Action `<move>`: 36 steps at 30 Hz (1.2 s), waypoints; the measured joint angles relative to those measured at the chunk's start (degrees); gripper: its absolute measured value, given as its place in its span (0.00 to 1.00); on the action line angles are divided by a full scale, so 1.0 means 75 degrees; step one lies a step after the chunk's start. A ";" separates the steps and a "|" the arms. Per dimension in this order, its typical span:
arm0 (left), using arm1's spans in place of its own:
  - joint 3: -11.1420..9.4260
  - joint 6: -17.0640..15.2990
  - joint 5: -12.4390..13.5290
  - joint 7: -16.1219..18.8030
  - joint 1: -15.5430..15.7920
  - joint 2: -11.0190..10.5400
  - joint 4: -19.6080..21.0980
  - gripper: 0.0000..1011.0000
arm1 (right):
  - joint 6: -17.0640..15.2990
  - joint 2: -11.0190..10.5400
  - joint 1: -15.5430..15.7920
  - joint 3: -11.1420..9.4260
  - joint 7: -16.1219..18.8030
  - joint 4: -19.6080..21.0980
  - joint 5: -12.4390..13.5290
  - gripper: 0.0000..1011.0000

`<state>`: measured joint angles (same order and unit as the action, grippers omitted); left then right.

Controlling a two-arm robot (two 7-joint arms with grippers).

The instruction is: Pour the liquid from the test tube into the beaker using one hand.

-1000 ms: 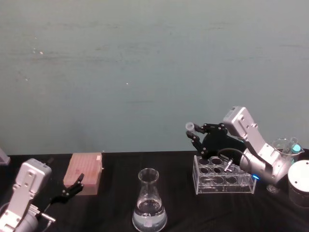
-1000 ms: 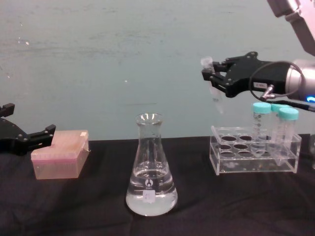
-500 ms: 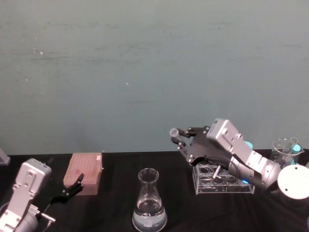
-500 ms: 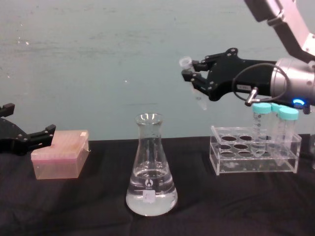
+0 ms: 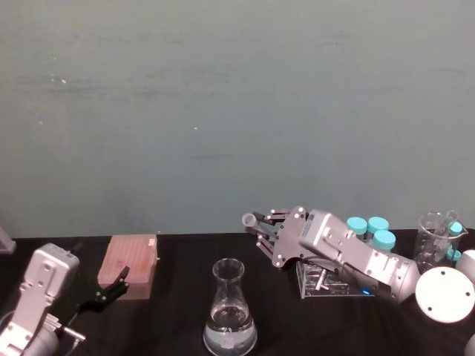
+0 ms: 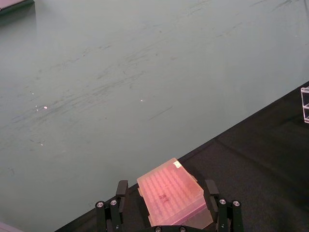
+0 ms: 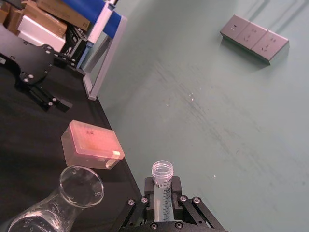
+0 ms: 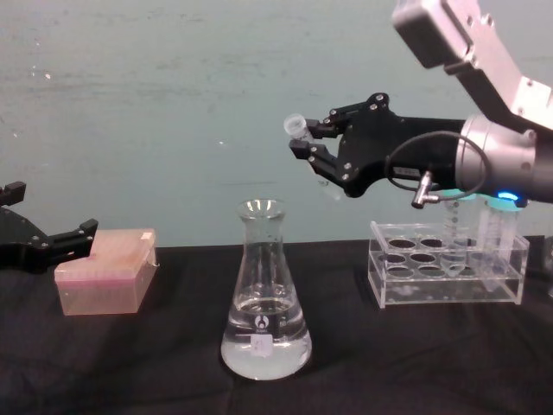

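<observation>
The test tube (image 8: 304, 143) is small and clear, held tilted with its open rim up and to the left; its liquid is too faint to make out. My right gripper (image 8: 308, 152) is shut on it, in the air above and just right of the beaker's mouth. The beaker (image 8: 264, 303) is a clear conical flask standing on the black table, with clear liquid in its base. From the head I see the tube (image 5: 251, 221), the right gripper (image 5: 263, 233) and the flask (image 5: 230, 311). The right wrist view shows the tube (image 7: 161, 186) and the flask (image 7: 67, 200). My left gripper (image 5: 111, 286) rests open at the far left.
A pink tip box (image 8: 107, 279) lies at the left, just ahead of the left gripper (image 6: 166, 212). A clear acrylic rack (image 8: 449, 275) with teal-capped tubes (image 5: 369, 228) stands at the right, below the right arm. More glassware (image 5: 438, 230) stands at the far right.
My right gripper has carried the test tube leftwards from over the rack to near the flask's mouth, and the tube now tilts more. The left arm has not moved.
</observation>
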<state>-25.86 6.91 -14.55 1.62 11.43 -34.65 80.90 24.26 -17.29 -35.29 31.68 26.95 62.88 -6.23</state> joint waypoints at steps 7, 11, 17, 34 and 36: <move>0.0000 0.0000 0.0000 0.0000 0.0000 0.0000 0.0000 0.99 | 0.0271 -0.0071 0.0077 0.0127 -0.0394 0.0090 -0.0590 0.19; 0.0000 0.0000 0.0000 0.0000 0.0000 0.0001 0.0000 0.99 | 0.0447 -0.0117 0.0131 0.0200 -0.0636 0.0142 -0.0993 0.19; 0.0000 0.0000 0.0000 0.0000 0.0000 0.0001 0.0000 0.99 | 0.0587 -0.0160 0.0175 0.0258 -0.0823 0.0187 -0.1338 0.19; 0.0000 0.0000 0.0000 0.0000 0.0000 0.0001 0.0000 0.99 | 0.0923 -0.0175 0.0211 0.0495 -0.1462 0.0183 -0.2357 0.19; 0.0000 0.0000 0.0000 0.0000 0.0000 0.0001 0.0000 0.99 | 0.0957 -0.0186 0.0217 0.0520 -0.1586 0.0186 -0.2512 0.19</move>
<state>-25.86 6.91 -14.55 1.62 11.43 -34.64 80.90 31.44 -18.69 -33.66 35.58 15.05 64.28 -25.08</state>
